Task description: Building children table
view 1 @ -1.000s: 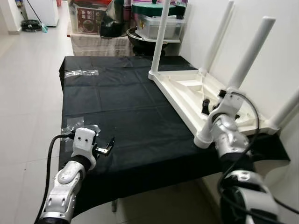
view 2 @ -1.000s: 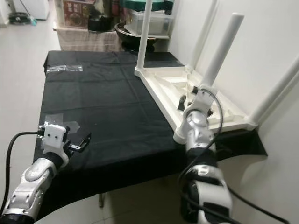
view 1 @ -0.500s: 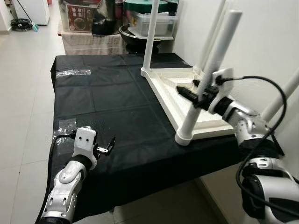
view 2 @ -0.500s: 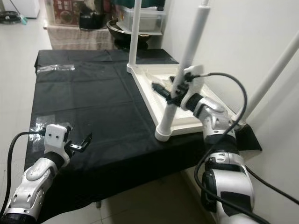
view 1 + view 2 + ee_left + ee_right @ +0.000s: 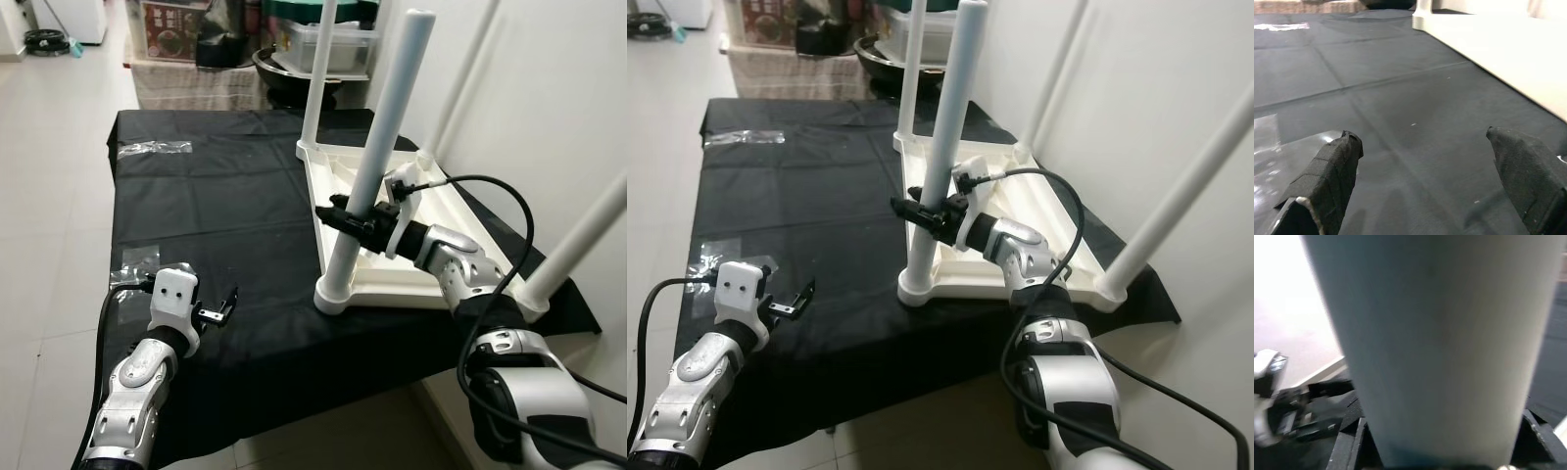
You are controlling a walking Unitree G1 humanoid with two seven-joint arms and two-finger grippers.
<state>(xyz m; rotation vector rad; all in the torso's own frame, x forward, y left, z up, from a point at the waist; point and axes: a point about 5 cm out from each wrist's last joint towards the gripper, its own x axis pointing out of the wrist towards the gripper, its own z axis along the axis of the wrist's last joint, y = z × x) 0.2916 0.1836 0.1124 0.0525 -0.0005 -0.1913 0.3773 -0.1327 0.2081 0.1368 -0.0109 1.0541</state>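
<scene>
Nearest the robot, the left gripper (image 5: 223, 305) hovers low over the black-covered work table (image 5: 225, 215), well to the left of the upturned children's table (image 5: 411, 230). Its fingers (image 5: 1332, 171) are spread wide and hold nothing. Just left of it a scrap of clear plastic wrap (image 5: 137, 264) lies on the cloth.

Further in, the children's table lies top-down on the right part of the work table, legs pointing up. The right gripper (image 5: 345, 217) reaches across its underside to the near leg (image 5: 377, 162), which stands in the corner socket closest to the robot. The fingers close around the lower part of that leg, one on each side; in the right wrist view the white tube sits tight between the dark pads (image 5: 1354, 440).

The step in hand looks like seating or tightening this leg in its socket. Next, I judge, the grip must stay firm while the leg is turned or pressed straight down along its own axis, so it does not go in askew.

Beyond the children's table, another plastic wrapper (image 5: 155, 149) rests on the far left of the cloth, and storage boxes (image 5: 323, 44) stand past the table's end.
</scene>
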